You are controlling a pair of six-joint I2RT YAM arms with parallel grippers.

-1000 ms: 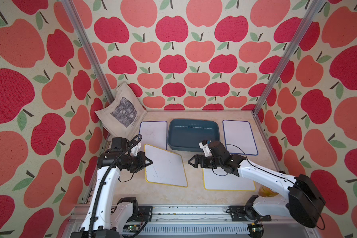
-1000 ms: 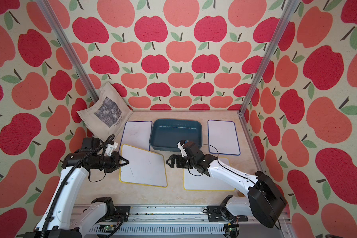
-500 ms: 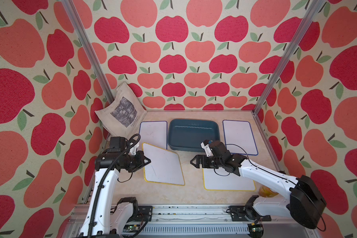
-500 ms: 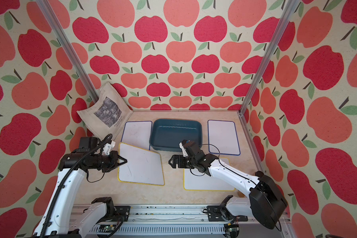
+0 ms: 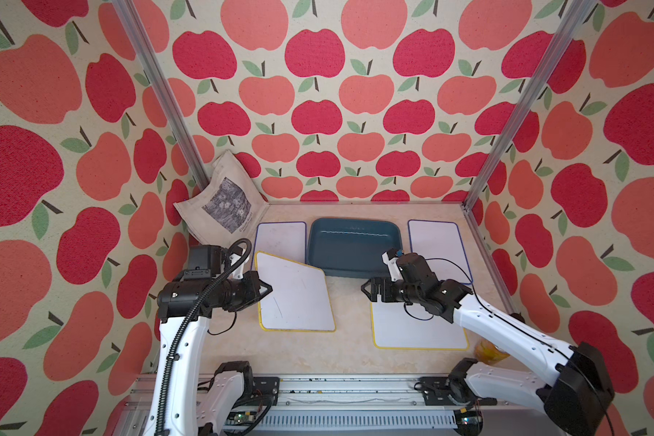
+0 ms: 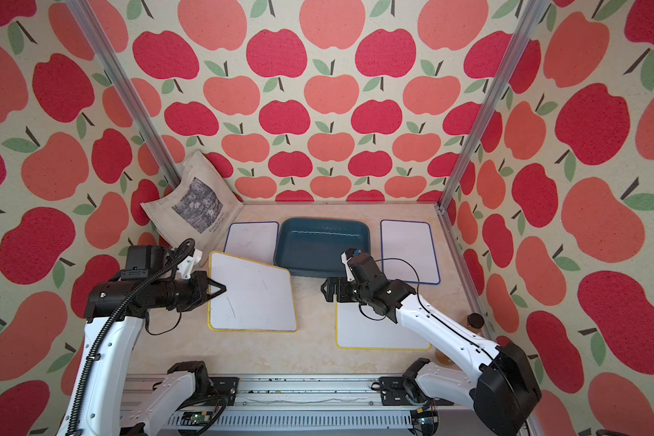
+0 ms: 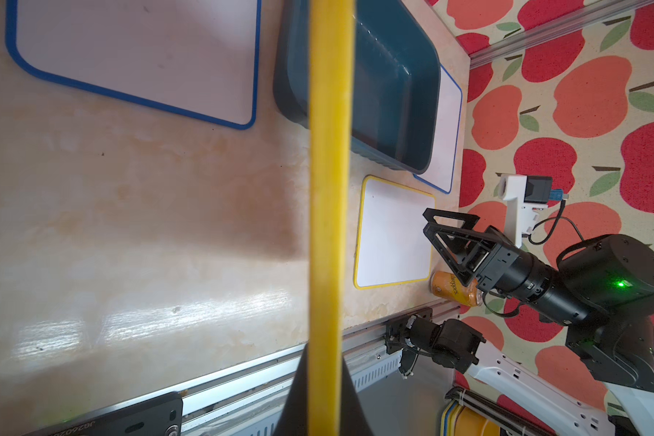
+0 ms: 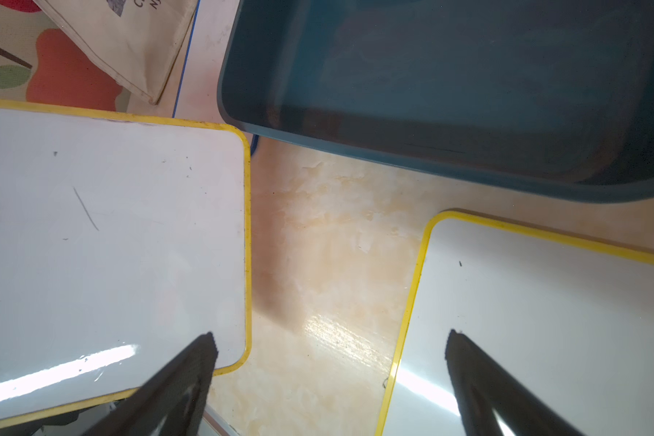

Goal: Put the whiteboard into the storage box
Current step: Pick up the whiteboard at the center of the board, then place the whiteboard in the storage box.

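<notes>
- Now the left gripper [image 5: 267, 290] pinches the yellow-framed whiteboard [image 5: 295, 298] by its edge, tilted beside the storage box [image 5: 350, 249]; this thin hold may slip.
- The right gripper [image 5: 367, 292] hovers with jaws spread; the board's corner could snag the box rim.

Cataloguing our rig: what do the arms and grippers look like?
White links and black joints on left arm and right arm. The left gripper and right gripper: black, triangular open-frame fingers. Ribbed black hose on the left; thin black cable on the right.

Orange can [image 5: 486, 352] mostly behind right arm [image 5: 506, 330]
</notes>
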